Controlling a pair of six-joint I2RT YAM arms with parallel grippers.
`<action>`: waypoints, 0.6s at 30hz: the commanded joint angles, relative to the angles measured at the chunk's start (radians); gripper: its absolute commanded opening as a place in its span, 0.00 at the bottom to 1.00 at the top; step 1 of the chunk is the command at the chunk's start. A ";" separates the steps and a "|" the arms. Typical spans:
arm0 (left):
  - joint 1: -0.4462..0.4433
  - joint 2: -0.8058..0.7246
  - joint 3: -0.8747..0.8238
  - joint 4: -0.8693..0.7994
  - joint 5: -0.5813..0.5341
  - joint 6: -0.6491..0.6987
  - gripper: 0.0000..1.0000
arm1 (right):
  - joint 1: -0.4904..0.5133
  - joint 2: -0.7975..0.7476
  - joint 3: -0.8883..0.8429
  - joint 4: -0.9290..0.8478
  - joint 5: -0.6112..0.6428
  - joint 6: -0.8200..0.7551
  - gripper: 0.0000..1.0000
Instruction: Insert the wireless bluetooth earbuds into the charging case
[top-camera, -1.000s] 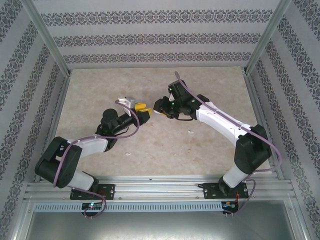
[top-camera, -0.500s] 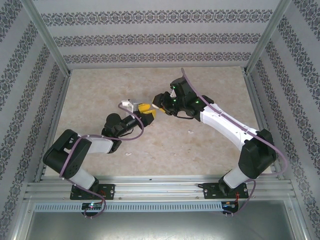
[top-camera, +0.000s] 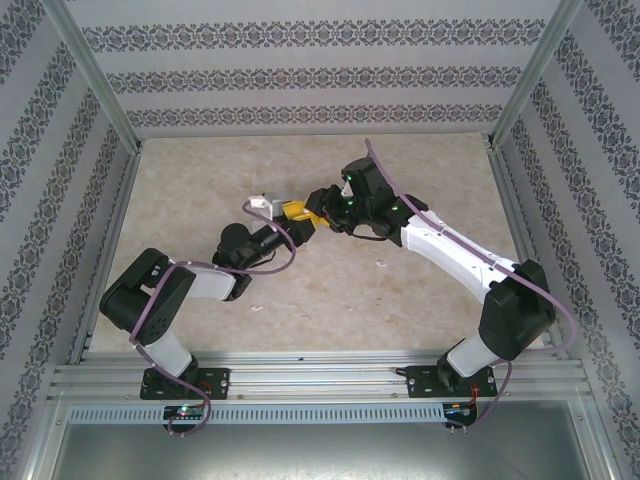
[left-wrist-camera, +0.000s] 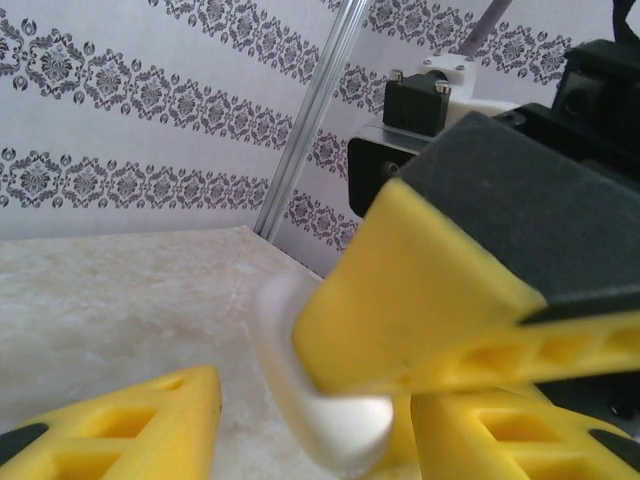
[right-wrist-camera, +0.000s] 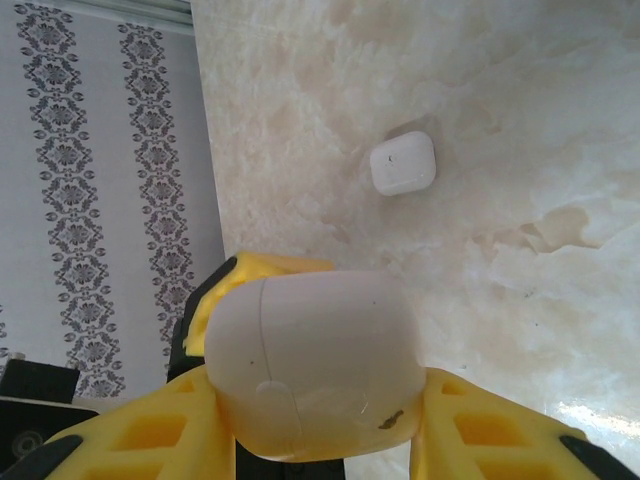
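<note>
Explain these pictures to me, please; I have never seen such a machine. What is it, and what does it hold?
These are two robot arms bolted at the near edge of a table. The wide picture looks down from above and behind: left arm on the left, right arm on the right. The other two come from a camera on each wrist; the yellow parts are fingers. In the right wrist view the right gripper is shut on a white charging case, and a second case lies on the table. In the left wrist view the left gripper is open, its fingers either side of the held case. Two tiny white bits on the table, seen from above, are probably the earbuds.
</note>
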 joint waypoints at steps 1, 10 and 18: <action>-0.014 0.028 0.037 0.071 -0.010 -0.031 0.51 | 0.013 -0.034 -0.011 0.039 -0.011 0.023 0.31; -0.015 0.045 0.061 0.071 -0.012 -0.031 0.30 | 0.018 -0.040 -0.010 0.049 -0.014 0.033 0.32; -0.008 0.030 0.052 0.071 0.037 -0.028 0.12 | 0.016 -0.049 -0.009 0.038 -0.008 -0.011 0.45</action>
